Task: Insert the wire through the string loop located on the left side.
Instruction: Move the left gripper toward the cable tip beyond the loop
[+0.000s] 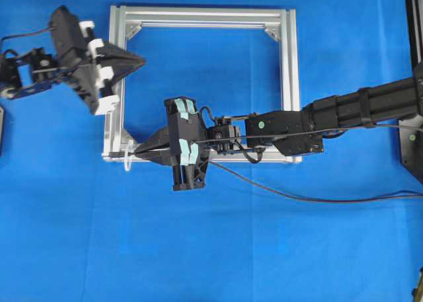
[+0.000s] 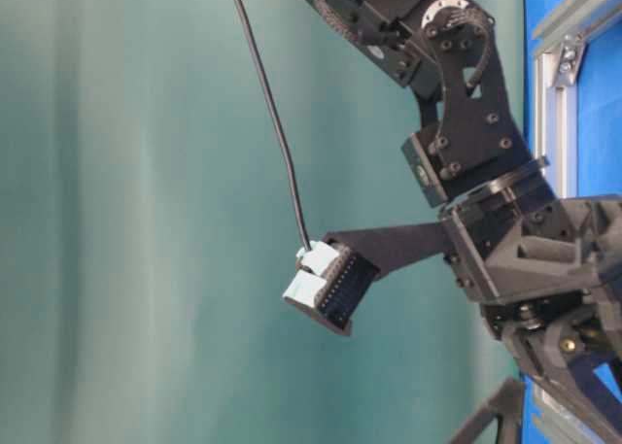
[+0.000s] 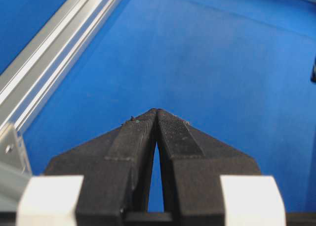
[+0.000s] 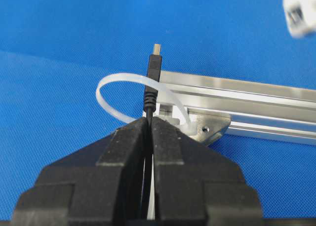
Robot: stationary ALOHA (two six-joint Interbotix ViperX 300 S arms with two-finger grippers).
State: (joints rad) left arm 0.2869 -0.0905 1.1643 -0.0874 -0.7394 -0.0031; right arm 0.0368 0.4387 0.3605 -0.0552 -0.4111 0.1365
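My right gripper (image 1: 135,154) (image 4: 149,120) is shut on the wire (image 4: 153,72) just behind its plug. From behind the gripper the thin black wire (image 1: 297,197) trails off to the right over the mat. The grey plug tip (image 4: 156,49) points past the whitish string loop (image 4: 114,79) (image 1: 127,163), which is tied at the frame's near-left corner. The plug crosses the loop's far strand; whether it passes through the loop I cannot tell. My left gripper (image 1: 140,60) (image 3: 157,111) is shut on nothing, hovering over the frame's upper-left part.
The square silver aluminium frame (image 1: 287,64) (image 4: 256,105) (image 3: 54,53) lies flat on the blue mat (image 1: 211,249). My right arm (image 1: 344,110) reaches across the frame's right rail. A corner bracket (image 4: 210,129) sits beside the loop's root.
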